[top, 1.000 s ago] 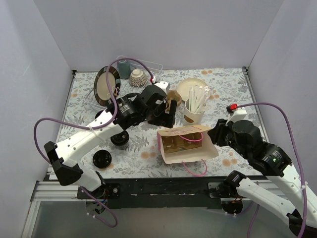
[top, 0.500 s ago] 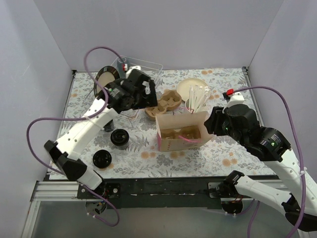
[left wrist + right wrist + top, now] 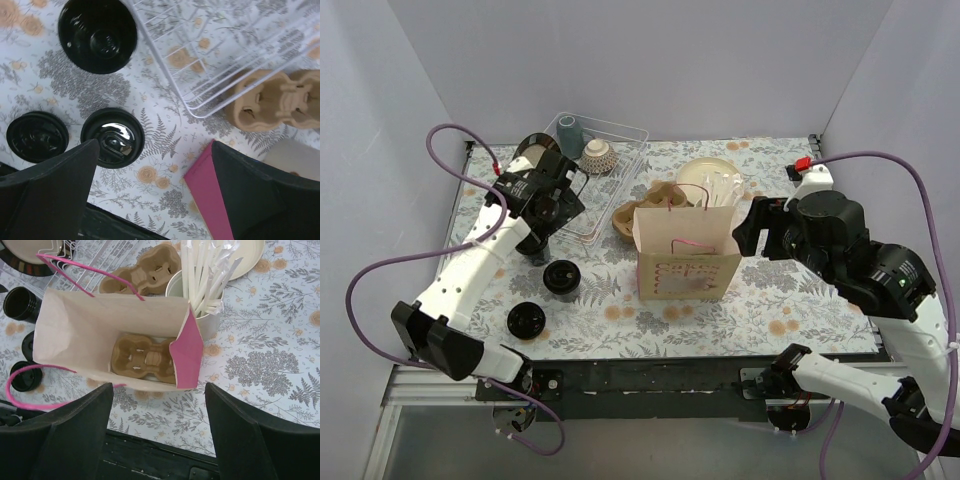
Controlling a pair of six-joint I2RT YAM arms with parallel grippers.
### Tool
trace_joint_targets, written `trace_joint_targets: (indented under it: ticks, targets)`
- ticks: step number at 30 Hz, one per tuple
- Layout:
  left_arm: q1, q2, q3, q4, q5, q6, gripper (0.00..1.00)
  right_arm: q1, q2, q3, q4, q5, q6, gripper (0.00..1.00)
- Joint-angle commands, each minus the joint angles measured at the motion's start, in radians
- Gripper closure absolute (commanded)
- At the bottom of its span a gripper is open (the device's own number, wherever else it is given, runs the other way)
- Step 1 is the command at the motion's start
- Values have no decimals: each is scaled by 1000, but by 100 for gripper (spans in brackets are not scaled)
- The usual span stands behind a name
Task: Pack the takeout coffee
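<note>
**Desk:** What does the right wrist camera catch that the overhead misses?

**Photographer:** The bottom of the paper bag (image 3: 75, 335), where a cardboard cup carrier (image 3: 142, 357) lies flat. From above, only the bag's upright front, inner back wall and handles show.

**Desk:** And the coffee?

**Photographer:** Still outside the bag. In the left wrist frame, a lidded coffee cup (image 3: 112, 137) stands just beside the lower-left finger of the left gripper (image 3: 155, 150), not between the fingers. A second lidded cup (image 3: 97, 35) sits upper left, near the wire rack (image 3: 225, 55). The left gripper is spread wide and empty. The right gripper (image 3: 157, 387) hangs beside the bag, fingers parted, grasping nothing.

**Desk:** Setting?

**Photographer:** A floral tablecloth (image 3: 800, 300), with pale lilac walls (image 3: 670, 70) on three sides.
</note>
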Motion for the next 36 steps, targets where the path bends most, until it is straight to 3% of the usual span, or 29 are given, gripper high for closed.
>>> trace_joint_targets:
  ticks: [1, 4, 5, 6, 9, 13, 21, 28, 36]
  targets:
    - [60, -93, -82, -73, 30, -196, 7, -2, -3, 65, -2, -48, -88, 20]
    - [95, -117, -136, -69, 2, -259, 2, -2, 90, 187, -47, -118, -146, 23]
    - [117, -126, -147, -49, 11, -228, 2, -2, 145, 218, -57, -134, -157, 23]
    - [118, -133, -159, 30, 11, -104, 2, -2, 166, 252, -60, -151, -163, 23]
    - [123, -94, -161, -73, -99, -205, 2, -2, 201, 309, 3, -195, -191, 23]
    - [132, -120, -228, -49, -52, -294, 5, -2, 238, 336, 31, -229, -197, 24]
    - [134, -47, -274, -21, 33, -233, 14, -2, 100, 186, 86, -244, -133, 26]
    - [132, -39, -294, -26, 114, -234, 19, -2, 42, 151, 66, -221, -96, 27]
    - [132, -31, -335, 75, 196, -199, 27, -2, 17, 122, 66, -221, -64, 28]
